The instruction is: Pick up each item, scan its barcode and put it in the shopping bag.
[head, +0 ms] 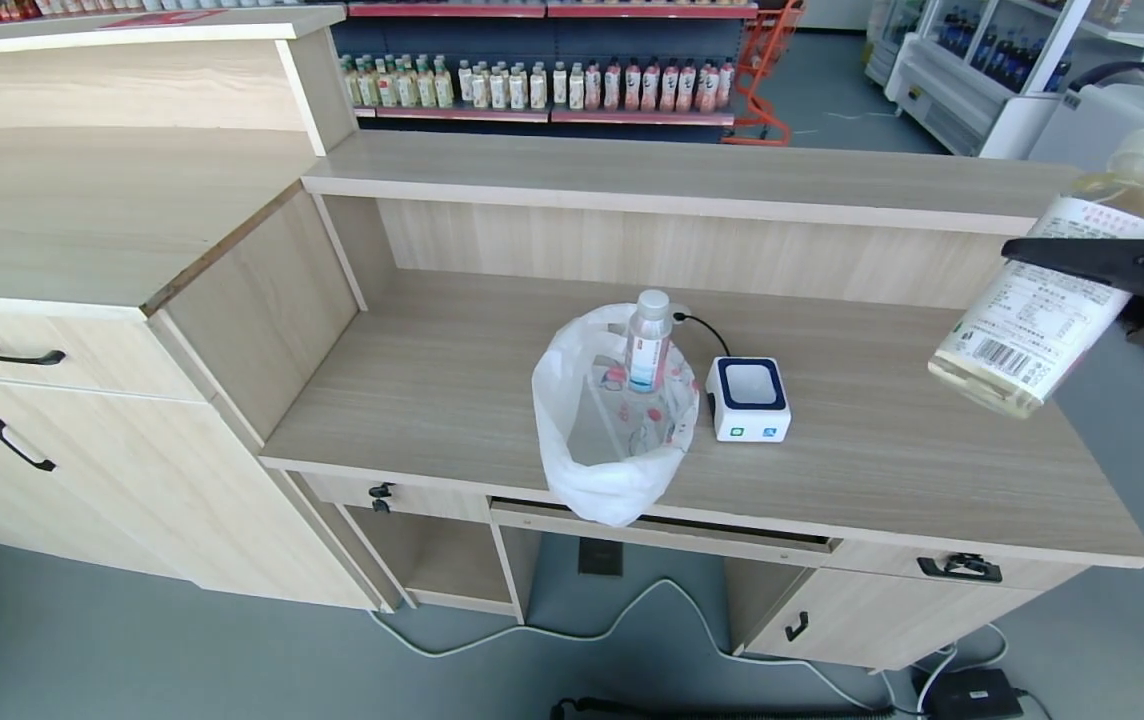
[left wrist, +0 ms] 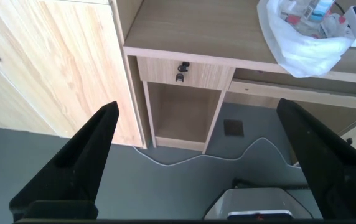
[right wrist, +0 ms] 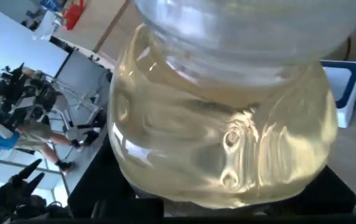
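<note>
At three o'clock of the white square scanner [head: 749,398], the right end effector [head: 1092,262] grips a tilted clear yellow-liquid bottle [head: 1017,335], barcode exposed, presumably for scanning.

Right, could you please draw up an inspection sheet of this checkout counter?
Surface: light wood-grain counter.
Job's things: white plastic shopping bag open at the front edge, clear red-labelled water bottle upright inside; white square scanner beside it; large clear bottle of yellowish liquid held tilted aloft near the counter's right end.
Clutter: nothing seen.
Grippers: right gripper shut on the large bottle; left gripper open, raised before the counter.
Cables: black cable behind the scanner; white cable on the floor.
Surroundings: shelves of drinks, orange trolley.
</note>
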Motion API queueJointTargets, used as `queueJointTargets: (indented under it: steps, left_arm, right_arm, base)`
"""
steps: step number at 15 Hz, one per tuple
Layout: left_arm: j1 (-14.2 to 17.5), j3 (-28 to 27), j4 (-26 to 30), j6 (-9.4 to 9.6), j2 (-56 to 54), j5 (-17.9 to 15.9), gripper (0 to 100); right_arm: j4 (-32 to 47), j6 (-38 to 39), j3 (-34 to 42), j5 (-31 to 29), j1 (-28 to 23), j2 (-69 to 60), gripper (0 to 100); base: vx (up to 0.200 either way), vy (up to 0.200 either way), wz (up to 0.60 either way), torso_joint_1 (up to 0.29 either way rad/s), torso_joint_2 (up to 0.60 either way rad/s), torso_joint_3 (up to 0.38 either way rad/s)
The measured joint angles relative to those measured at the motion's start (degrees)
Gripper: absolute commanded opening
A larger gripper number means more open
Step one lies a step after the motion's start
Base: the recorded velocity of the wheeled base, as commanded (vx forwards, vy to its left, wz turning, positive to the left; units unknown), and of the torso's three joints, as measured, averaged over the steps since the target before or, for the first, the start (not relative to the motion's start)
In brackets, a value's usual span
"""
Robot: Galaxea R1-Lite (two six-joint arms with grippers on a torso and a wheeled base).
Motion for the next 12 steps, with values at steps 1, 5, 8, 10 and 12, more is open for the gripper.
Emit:
queueJointTargets:
  steps: [1,5,8,10,12]
  left_arm:
    - [0.0,0.0,0.0,0.0,0.0,0.0,100]
    - [0.0,0.0,0.0,-0.02,0.0,0.0,100]
    - [0.0,0.0,0.0,0.01,0.0,0.0,100]
    - [0.0,0.0,0.0,-0.02,0.0,0.0,100]
    - [0.0,0.0,0.0,-0.02,0.0,0.0,100]
  right_arm:
    - [1.7,2.9,0.8,1.8,4.4,-4.0,0]
    - [3.4,6.3,4.1,3.8,17.5,-12.2,0]
    - [3.4,5.6,6.7,3.7,22.2,-14.2,0]
    - [3.5,2.2,8.4,3.8,24.1,-14.9,0]
    - [3.6,0.2,9.5,4.0,25.0,-15.1,0]
  base:
    - [0.0,0.0,0.0,0.0,0.0,0.0]
    - [0.0,0.0,0.0,0.0,0.0,0.0]
    - [0.0,0.0,0.0,0.0,0.0,0.0]
    - [0.0,0.0,0.0,0.0,0.0,0.0]
    - [0.0,0.0,0.0,0.0,0.0,0.0]
